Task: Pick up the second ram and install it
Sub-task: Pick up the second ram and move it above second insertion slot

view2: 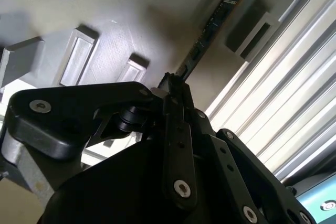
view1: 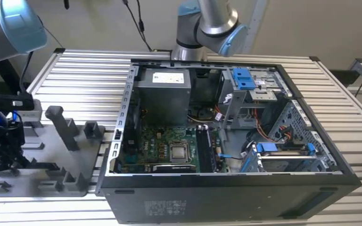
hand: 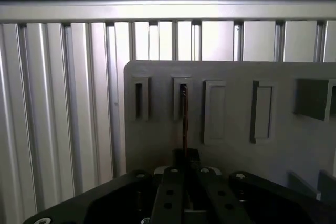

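at the grey fixture (hand: 236,124), the gripper (hand: 186,154) clamps the second ram (hand: 185,114).

We see a bright, evenly lit bench (view1: 74,70); the second wrist view leaves end effector (view2: 170,80) and ram (view2: 212,24) shadowed.

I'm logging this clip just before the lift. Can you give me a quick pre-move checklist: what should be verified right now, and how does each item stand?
1. Grip on the second ram: ok. The gripper is shut on its near end.
2. Stick in line with the gripper: ok. The first wrist view shows it edge-on and straight.
3. Stick free of the grey fixture: not ok. Its far end sits in a slot.
4. Computer case open, motherboard exposed: ok.
5. Memory slot free to receive it: cannot tell.
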`<state>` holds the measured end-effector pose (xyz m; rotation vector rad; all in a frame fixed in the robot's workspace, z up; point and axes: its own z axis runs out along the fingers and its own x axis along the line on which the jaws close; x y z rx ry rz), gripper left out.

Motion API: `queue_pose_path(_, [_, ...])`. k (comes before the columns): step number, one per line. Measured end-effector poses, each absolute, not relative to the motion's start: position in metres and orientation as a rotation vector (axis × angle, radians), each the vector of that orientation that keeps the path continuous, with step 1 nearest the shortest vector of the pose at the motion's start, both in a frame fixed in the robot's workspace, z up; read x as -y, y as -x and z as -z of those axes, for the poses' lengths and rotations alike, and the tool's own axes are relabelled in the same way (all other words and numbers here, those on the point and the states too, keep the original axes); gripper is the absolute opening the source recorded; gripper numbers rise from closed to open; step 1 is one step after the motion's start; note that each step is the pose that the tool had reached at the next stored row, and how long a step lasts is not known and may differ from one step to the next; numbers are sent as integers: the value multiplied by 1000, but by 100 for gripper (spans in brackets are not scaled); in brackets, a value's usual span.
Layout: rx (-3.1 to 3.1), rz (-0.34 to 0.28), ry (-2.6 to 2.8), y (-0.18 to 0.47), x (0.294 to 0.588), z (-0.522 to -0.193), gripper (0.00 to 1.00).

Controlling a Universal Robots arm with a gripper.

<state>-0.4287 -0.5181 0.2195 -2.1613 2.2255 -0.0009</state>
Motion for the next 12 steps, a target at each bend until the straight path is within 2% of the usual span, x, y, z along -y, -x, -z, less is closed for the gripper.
queue_pose_path(12, [-2225,1,2161,429,518,-232,14])
